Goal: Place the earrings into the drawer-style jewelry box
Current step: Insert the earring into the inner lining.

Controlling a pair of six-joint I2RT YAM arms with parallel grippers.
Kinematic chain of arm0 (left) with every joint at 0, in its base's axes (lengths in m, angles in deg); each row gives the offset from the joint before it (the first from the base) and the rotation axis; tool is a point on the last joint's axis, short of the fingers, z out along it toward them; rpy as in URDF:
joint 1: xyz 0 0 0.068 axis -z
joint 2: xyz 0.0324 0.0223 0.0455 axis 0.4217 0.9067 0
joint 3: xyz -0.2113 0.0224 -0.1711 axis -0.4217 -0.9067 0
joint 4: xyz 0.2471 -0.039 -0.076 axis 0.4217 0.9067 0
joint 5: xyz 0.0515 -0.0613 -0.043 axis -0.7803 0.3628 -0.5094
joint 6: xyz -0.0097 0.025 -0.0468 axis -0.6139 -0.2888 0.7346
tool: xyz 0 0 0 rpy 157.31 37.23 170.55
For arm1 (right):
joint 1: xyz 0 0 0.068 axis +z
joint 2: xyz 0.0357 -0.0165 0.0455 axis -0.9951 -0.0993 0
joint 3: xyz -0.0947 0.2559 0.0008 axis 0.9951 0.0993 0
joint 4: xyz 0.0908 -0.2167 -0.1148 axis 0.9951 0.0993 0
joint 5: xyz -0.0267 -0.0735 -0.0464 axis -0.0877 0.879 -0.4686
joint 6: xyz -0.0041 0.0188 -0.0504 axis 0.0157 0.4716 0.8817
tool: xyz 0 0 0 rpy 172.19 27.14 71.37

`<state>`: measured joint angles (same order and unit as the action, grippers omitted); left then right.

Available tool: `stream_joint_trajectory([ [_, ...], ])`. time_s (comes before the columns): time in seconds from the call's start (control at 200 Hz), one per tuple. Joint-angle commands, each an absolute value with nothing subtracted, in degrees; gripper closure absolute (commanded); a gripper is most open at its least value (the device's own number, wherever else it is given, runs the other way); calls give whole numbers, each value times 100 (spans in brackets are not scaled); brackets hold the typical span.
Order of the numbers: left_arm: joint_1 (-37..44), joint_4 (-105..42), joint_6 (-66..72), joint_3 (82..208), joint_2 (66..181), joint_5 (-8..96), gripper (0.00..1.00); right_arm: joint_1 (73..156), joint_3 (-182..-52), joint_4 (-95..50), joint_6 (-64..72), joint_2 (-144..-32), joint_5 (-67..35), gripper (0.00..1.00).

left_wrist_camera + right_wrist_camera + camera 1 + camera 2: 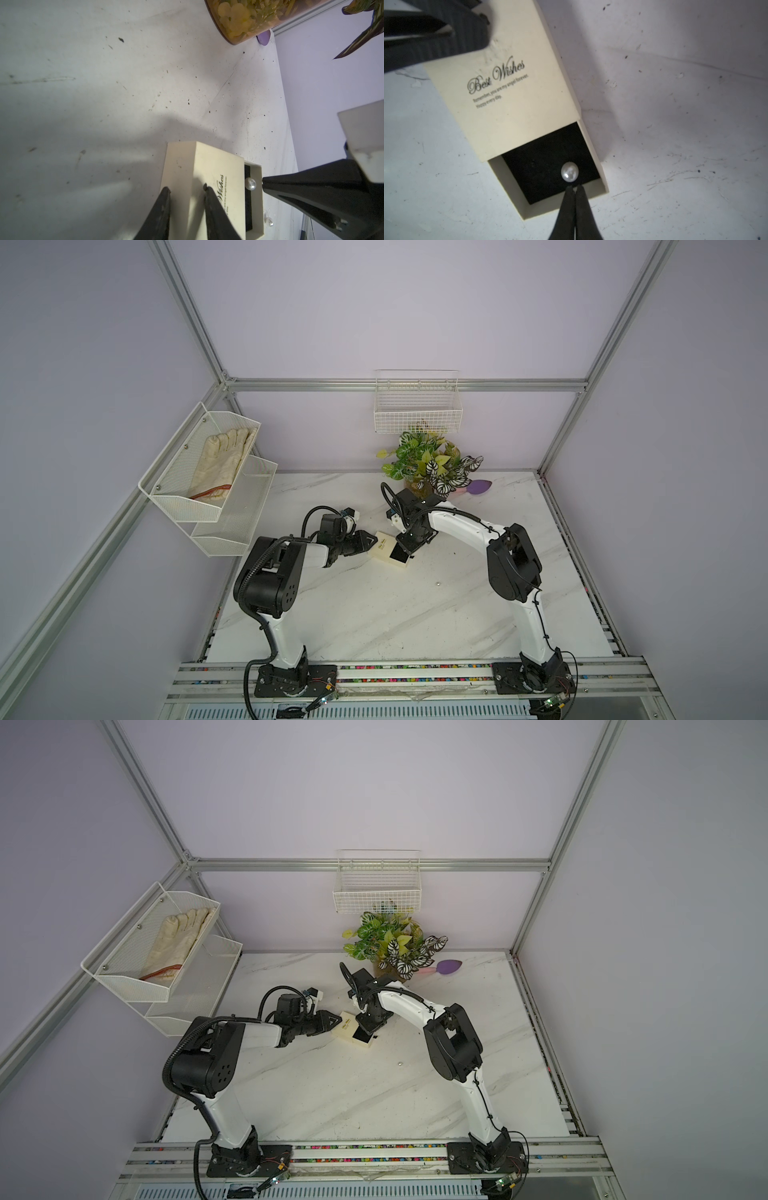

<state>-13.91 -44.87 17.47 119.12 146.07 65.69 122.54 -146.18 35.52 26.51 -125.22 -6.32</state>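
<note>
A white marble-patterned surface [374, 614] sits inside pale lilac walls [374, 323]. A potted plant [428, 460] stands at the back, with a wire basket [417, 414] on the wall above it. A mesh rack [183, 493] on the side wall holds a cream glove [220, 464].

The cream jewelry box [508, 83] lies flat near the middle of the surface, between my two arms. "Best Wishes" is printed on its lid. Its tray [564, 207] is slid partway out toward my right arm, baring the black lining [542, 166].

My left hand [186, 189] is clamped on the closed end of the box, one finger on the lid and the other outside the side wall.

My right hand [575, 187] is pinched closed, its tips over the tray's front rim. A pearl earring [569, 172] sits right at those tips, over the black lining near the front rim. I cannot tell whether its post is caught between the tips or the pearl rests free on the lining.

The second earring [437, 583] lies on the bare surface, well apart from the box, on the near side toward my right arm.
</note>
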Motion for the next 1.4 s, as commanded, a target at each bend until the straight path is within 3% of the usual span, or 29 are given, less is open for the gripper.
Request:
stream_joint_trajectory([
  [0.0,-1334,-4217,1642,12099,14728,6549,71,12218,-14661,3542,2617,-12622,-703,93],
  [0.865,-1334,-4214,1631,12075,14693,6527,71,12209,-14773,3568,2651,-12637,-668,93],
  [1.175,-1336,-4188,1637,12100,14666,6525,71,12209,-14321,3259,2543,-11706,-593,91],
  [1.395,-1327,-4178,1675,12124,14524,6590,68,12209,-12791,2190,1837,-10572,-150,89],
])
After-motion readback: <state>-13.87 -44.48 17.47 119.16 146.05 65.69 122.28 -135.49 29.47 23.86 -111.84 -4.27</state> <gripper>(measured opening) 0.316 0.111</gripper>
